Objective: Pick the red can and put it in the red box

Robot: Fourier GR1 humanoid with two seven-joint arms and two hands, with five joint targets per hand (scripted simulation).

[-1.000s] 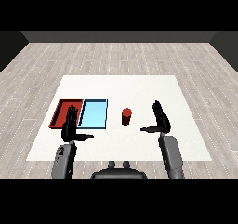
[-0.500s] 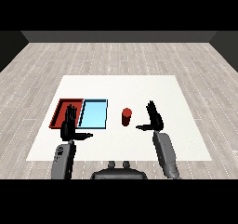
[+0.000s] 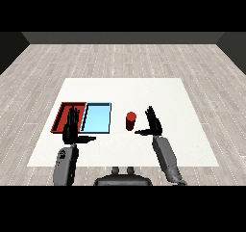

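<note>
The red can (image 3: 130,121) stands upright on the white table, right of the light blue tray (image 3: 96,118). The red tray (image 3: 62,115) lies at the far left, beside the blue one. My right hand (image 3: 153,123) is open, fingers straight and thumb pointing left, a short gap to the right of the can and not touching it. My left hand (image 3: 72,128) is open too, held upright over the near edge where the two trays meet, hiding part of the red tray's front.
The white table (image 3: 158,94) spreads wide behind and to the right of the can. Grey plank floor (image 3: 120,58) surrounds it on all sides.
My right hand has slid left, from well right of the can to close beside it. The left hand and the can have stayed where they were.
</note>
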